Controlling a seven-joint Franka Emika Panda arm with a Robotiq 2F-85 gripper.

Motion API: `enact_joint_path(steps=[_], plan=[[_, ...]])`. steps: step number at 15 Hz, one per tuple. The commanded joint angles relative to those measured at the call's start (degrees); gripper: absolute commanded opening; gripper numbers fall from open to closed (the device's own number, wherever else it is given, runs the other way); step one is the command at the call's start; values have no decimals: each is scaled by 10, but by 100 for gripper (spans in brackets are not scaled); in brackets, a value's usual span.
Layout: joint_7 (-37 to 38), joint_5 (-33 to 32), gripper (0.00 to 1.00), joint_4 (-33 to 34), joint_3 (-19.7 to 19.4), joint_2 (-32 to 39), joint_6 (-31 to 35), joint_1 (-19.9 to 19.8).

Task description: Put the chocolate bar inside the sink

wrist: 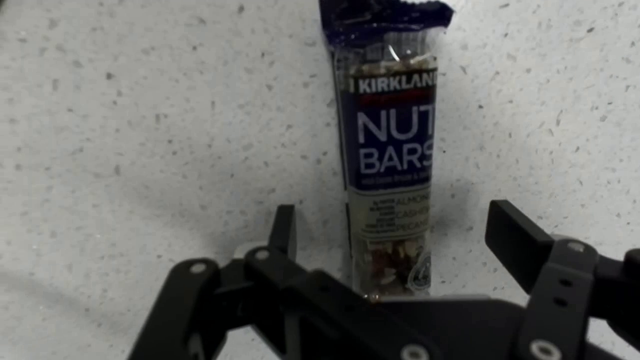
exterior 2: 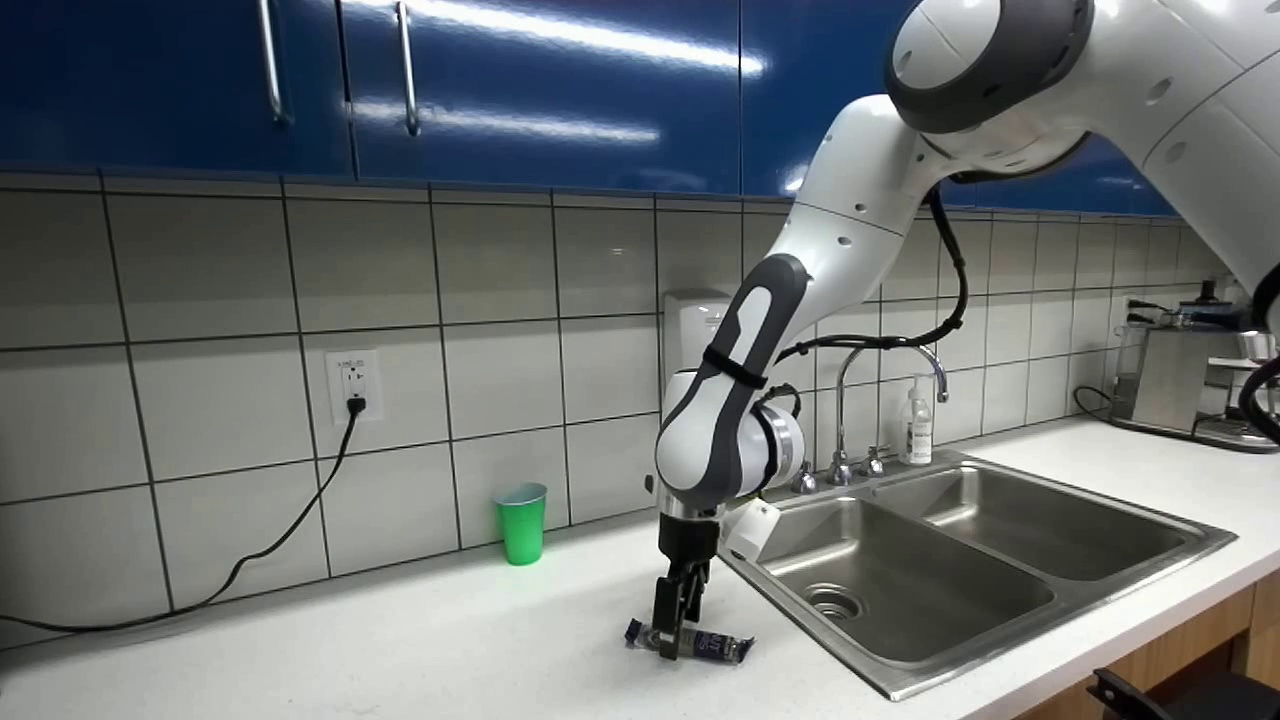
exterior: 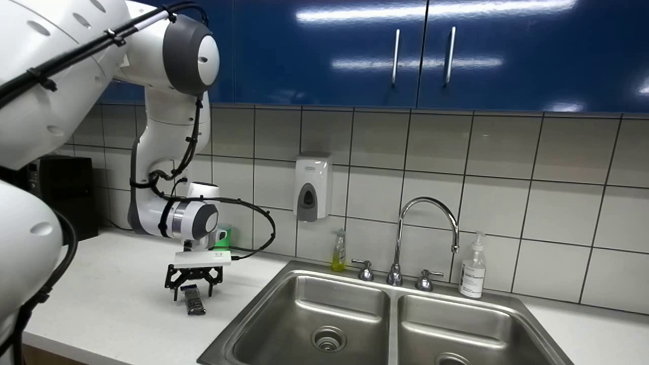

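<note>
The chocolate bar is a wrapped nut bar with a dark blue label. It lies flat on the white counter beside the sink in both exterior views [exterior: 194, 304] [exterior 2: 718, 646] and fills the middle of the wrist view [wrist: 392, 145]. My gripper [exterior: 193, 295] points down over the bar, also in an exterior view [exterior 2: 677, 632]. In the wrist view the gripper [wrist: 395, 230] is open, one finger on each side of the bar with gaps between. The bar's near end is hidden by the gripper body. The double-basin steel sink [exterior: 393, 324] also shows in an exterior view [exterior 2: 845, 645].
A green cup [exterior 2: 522, 524] stands by the tiled wall. A chrome faucet [exterior: 398, 243], a yellow soap bottle [exterior: 338, 252] and a white pump bottle [exterior: 472, 271] stand along the sink's back edge. A soap dispenser [exterior: 313, 185] hangs on the wall below blue cabinets [exterior: 329, 50].
</note>
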Motion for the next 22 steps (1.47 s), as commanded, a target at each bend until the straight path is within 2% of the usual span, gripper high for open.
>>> enact_joint_path(steps=[1,7,9,14,22], plan=[[3,-20,71,10,-2,5,-10,-6],[7,-31,23,15,-12,5,-11,-4],[10,-31,12,15,-14,5,-12,-2],[25,-31,12,14,-20,1,-19,6],[87,-26,10,-13,-28,-79,-35,29]])
